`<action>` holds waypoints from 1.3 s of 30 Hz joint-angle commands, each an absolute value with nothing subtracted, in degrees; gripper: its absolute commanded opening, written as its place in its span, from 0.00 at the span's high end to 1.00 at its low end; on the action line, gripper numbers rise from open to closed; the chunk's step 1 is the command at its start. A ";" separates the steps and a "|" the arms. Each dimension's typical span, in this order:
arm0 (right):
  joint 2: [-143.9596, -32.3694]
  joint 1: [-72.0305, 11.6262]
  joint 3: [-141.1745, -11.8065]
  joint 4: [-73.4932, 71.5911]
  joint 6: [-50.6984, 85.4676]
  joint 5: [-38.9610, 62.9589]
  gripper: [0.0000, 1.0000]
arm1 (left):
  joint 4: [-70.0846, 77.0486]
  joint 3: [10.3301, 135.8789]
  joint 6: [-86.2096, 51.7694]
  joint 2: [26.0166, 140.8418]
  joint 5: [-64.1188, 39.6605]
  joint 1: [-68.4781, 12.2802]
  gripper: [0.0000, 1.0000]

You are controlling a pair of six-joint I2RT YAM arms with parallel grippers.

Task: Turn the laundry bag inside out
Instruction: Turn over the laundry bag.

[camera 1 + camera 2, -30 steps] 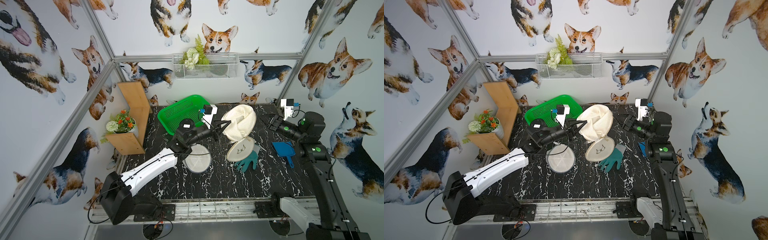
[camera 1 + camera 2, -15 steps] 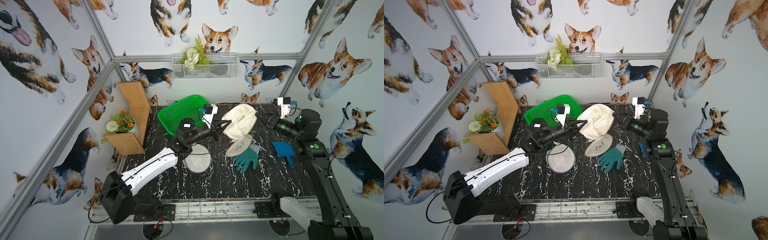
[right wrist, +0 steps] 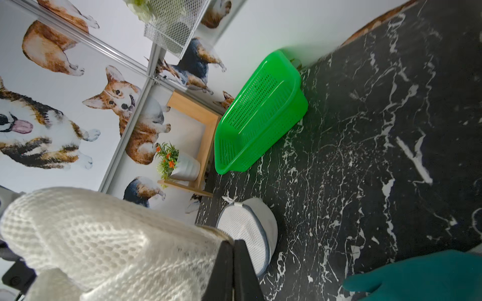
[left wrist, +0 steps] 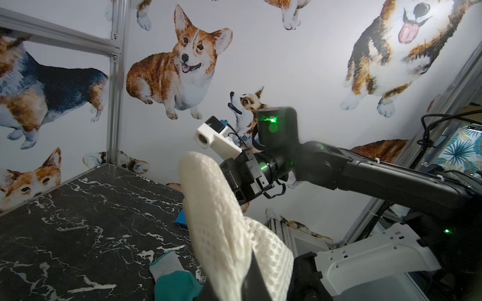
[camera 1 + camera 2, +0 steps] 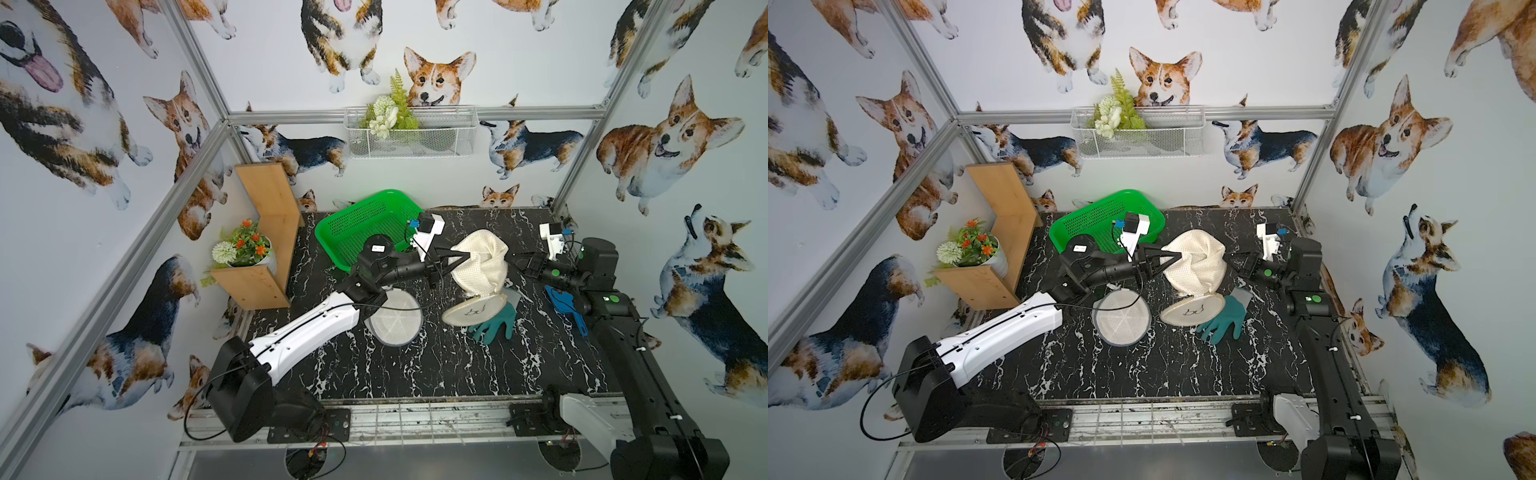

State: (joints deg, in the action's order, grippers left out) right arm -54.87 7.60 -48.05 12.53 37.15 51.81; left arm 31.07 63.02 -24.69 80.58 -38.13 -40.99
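The bag [image 5: 482, 266] hangs over the bench [image 5: 415, 374], pinched by the left pincer [image 5: 453, 255]. The right pincer [image 5: 517, 262], pressed together beside it, may grip no mesh, so its pull could slip off

A green perforated basket [image 5: 365, 226] sits at the back of the black marble tabletop [image 5: 415, 374], below a wall-mounted wire basket [image 5: 440, 141] of artificial greenery at upper centre. At left, a wooden shelf [image 5: 270, 208] holds a flower pot [image 5: 245, 253]. A grey-rimmed round mesh pouch [image 5: 395, 320], a teal glove [image 5: 494, 326] and a blue plastic tool [image 5: 565, 305] lie mid-frame.
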 commanded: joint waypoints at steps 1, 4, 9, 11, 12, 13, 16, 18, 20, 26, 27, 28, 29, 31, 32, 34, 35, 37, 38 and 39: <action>-52.71 7.96 -44.00 7.62 41.58 51.97 0.89 | 48.48 65.39 -25.57 80.93 -38.01 -40.61 1.00; -49.10 7.92 -41.44 -1.13 47.26 53.66 0.65 | 45.36 65.39 -23.32 81.12 -33.16 -40.61 1.00; -44.39 7.92 -46.52 3.56 40.21 43.45 0.32 | 31.70 67.05 -19.33 81.47 -27.62 -40.45 1.00; -42.52 7.99 -49.18 7.55 34.83 34.21 0.27 | 27.66 67.24 -18.90 81.65 -27.70 -40.17 1.00; -41.77 7.98 -49.63 8.05 32.61 30.92 0.25 | 26.37 67.24 -18.90 81.74 -27.75 -40.05 1.00; -40.88 7.93 -49.70 7.85 30.25 28.14 0.25 | 25.16 67.10 -18.90 81.82 -28.10 -39.97 1.00; -39.05 7.91 -47.98 4.11 24.62 26.87 0.25 | 22.95 66.72 -18.24 81.65 -28.71 -39.66 1.00; -39.54 7.93 -48.00 3.86 20.98 28.78 0.25 | 21.53 66.80 -17.14 81.41 -28.61 -39.55 1.00; -41.51 7.92 -49.55 5.62 17.87 32.14 0.25 | 21.27 66.69 -16.26 80.97 -28.92 -39.17 1.00; -46.41 5.78 -53.78 4.65 10.39 45.33 0.29 | 16.19 68.77 -10.21 80.93 -34.35 -38.57 1.00; -47.27 4.67 -54.67 5.32 7.88 46.31 0.30 | 14.45 69.46 -8.71 81.16 -35.59 -38.42 1.00; -48.05 3.73 -55.76 6.56 4.64 46.69 0.29 | 12.86 70.14 -7.69 81.44 -36.83 -38.05 1.00; -48.77 2.86 -56.74 8.01 1.83 46.32 0.30 | 11.60 70.74 -7.11 81.68 -37.80 -37.75 1.00; -50.67 1.68 -59.27 11.70 -3.56 45.10 0.29 | 8.49 72.22 -5.13 82.13 -39.17 -37.20 1.00; -51.49 1.36 -60.34 13.15 -5.47 44.50 0.29 | 7.12 72.90 -4.07 82.30 -39.56 -37.09 1.00; -53.42 0.58 -62.86 15.91 -9.73 43.07 0.29 | 4.24 74.27 -2.14 82.69 -40.85 -36.98 1.00; -54.20 0.37 -63.82 16.92 -11.37 42.93 0.29 | 3.20 74.79 -1.41 82.86 -41.39 -37.00 1.00; -55.68 0.17 -65.68 18.63 -14.21 43.27 0.29 | 0.92 75.86 0.28 83.30 -42.88 -36.85 1.00; -56.28 -0.06 -66.31 19.03 -14.92 43.55 0.30 | 0.09 76.23 1.00 83.45 -43.17 -36.83 1.00; -56.79 -0.37 -66.81 19.65 -15.64 44.38 0.33 | -0.92 76.66 1.83 83.62 -43.49 -36.89 1.00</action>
State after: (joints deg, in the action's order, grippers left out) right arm -55.83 0.16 -65.32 15.99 -9.15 43.24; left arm 3.14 75.57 -2.31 83.33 -40.42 -37.04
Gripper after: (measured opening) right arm 0.696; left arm 0.091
